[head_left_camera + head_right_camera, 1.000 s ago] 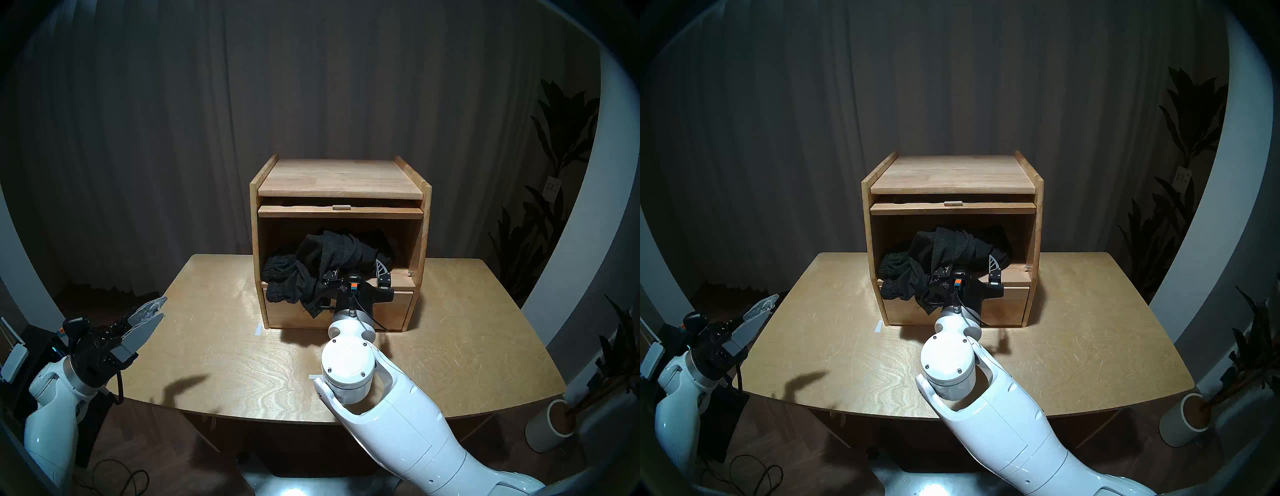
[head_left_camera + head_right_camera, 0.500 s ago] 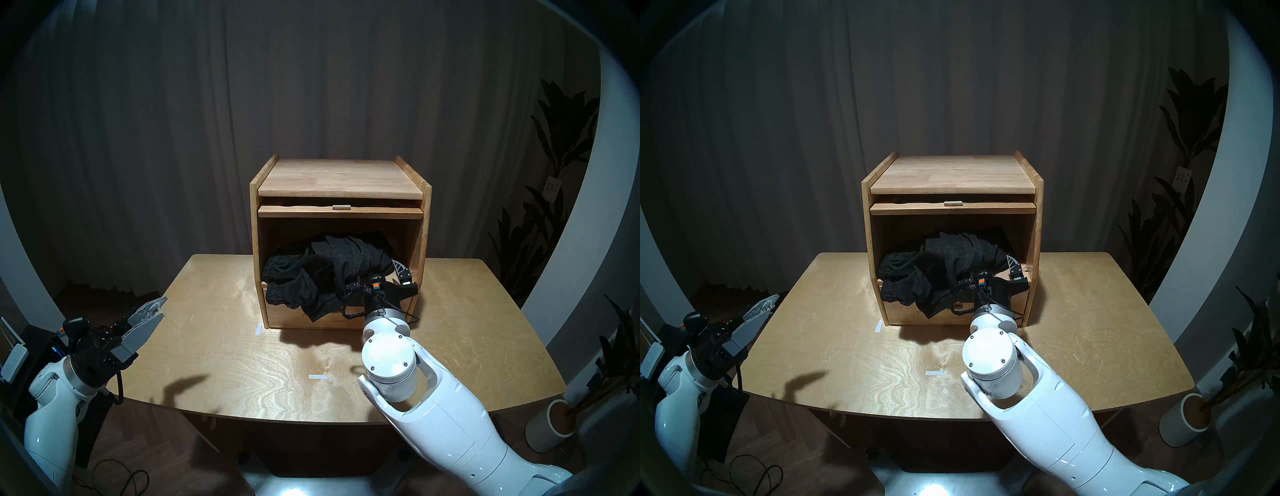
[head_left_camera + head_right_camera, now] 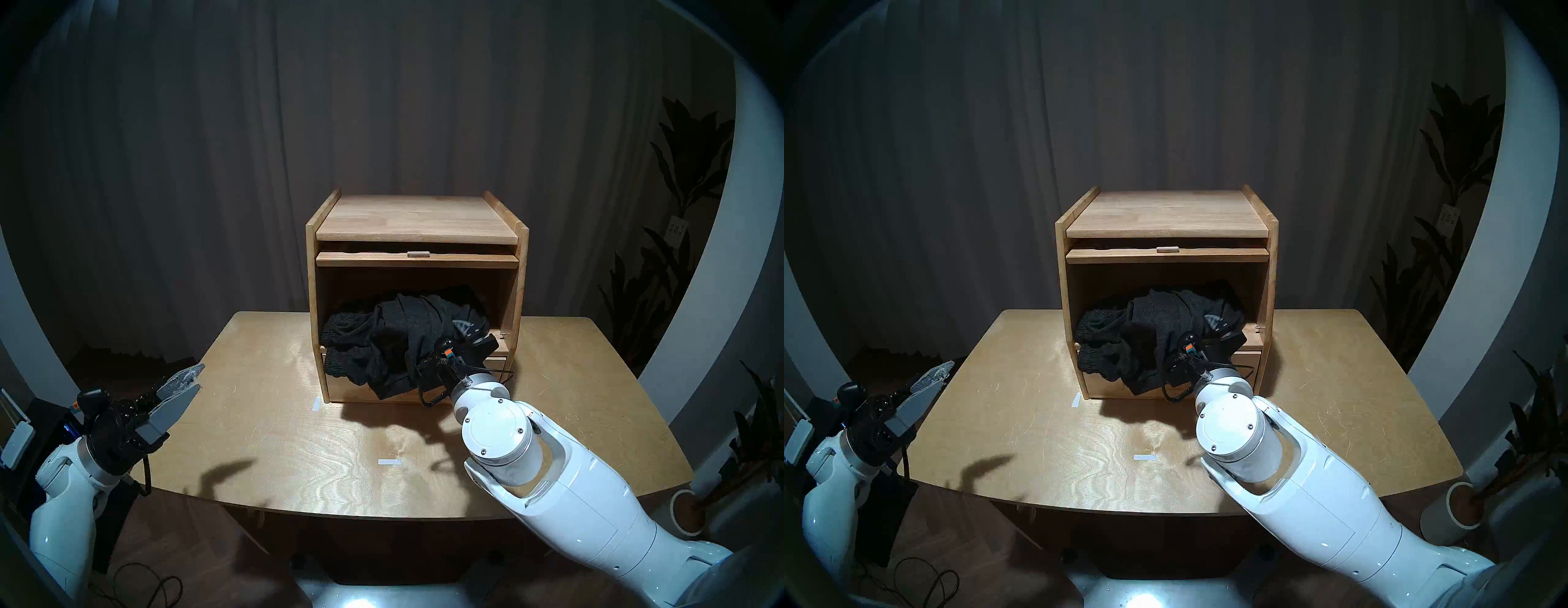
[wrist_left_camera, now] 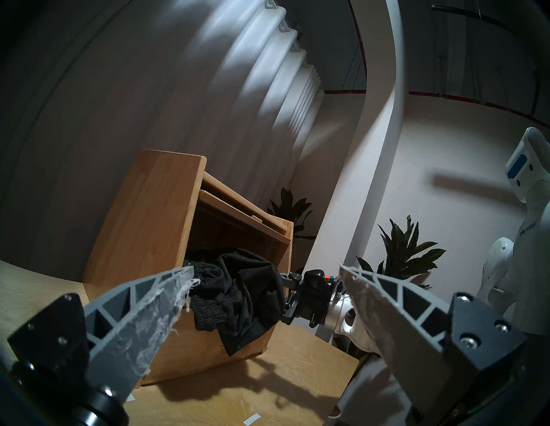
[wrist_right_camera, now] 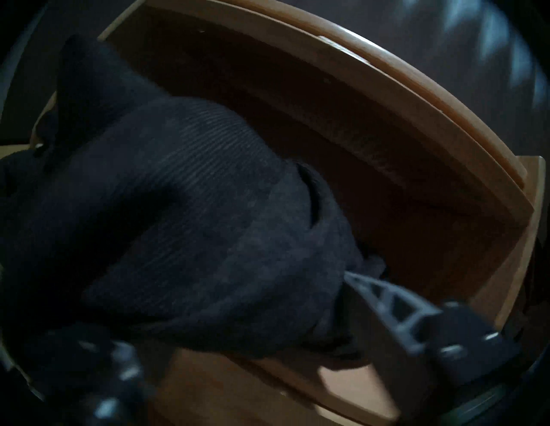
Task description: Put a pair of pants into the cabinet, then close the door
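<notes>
The pair of pants (image 3: pixel 390 339) is a black bunched heap in the open mouth of the light-wood cabinet (image 3: pixel 415 216), part inside and part hanging over the drawer front (image 3: pixel 352 388). The door (image 3: pixel 418 260) lies flat, slid in under the cabinet top, only its edge and small knob showing. My right gripper (image 3: pixel 445 339) is pushed into the right side of the heap. In the right wrist view the pants (image 5: pixel 178 223) fill the gap; one finger (image 5: pixel 387 297) shows and the other is buried. My left gripper (image 3: pixel 198 378) hangs open and empty over the table's left edge.
The cabinet stands at the back middle of a wooden table (image 3: pixel 275 424) with two small white tape marks (image 3: pixel 389 462). Dark potted plants (image 3: pixel 679 170) and a white pot (image 3: pixel 687 509) stand off the table's right side. A curtain hangs behind.
My right arm swung to the right and its wrist turned left into the heap. The pants sank lower in the opening. The right fingers drew closer together. The left arm stayed still.
</notes>
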Robot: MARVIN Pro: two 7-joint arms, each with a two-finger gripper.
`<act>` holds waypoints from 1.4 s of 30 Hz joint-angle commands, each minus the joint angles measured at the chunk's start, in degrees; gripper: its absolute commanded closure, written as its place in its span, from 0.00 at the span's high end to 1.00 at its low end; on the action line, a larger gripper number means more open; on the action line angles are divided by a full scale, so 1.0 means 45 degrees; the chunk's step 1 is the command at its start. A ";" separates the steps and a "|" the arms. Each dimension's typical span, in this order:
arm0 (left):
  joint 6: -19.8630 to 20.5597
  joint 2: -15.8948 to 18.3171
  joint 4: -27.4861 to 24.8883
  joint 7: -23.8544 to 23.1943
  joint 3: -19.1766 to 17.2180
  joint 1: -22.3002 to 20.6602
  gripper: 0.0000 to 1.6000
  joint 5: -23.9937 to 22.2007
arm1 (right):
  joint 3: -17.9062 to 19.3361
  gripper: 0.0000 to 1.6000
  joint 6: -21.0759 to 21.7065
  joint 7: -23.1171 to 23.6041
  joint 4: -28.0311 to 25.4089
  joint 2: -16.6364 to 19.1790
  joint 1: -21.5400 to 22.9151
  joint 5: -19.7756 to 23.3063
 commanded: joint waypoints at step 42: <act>0.0031 0.0030 -0.0148 -0.0058 -0.0038 -0.0037 1.00 -0.0058 | -0.0181 1.00 -0.0599 0.7174 0.5137 -0.1288 0.5802 -0.2874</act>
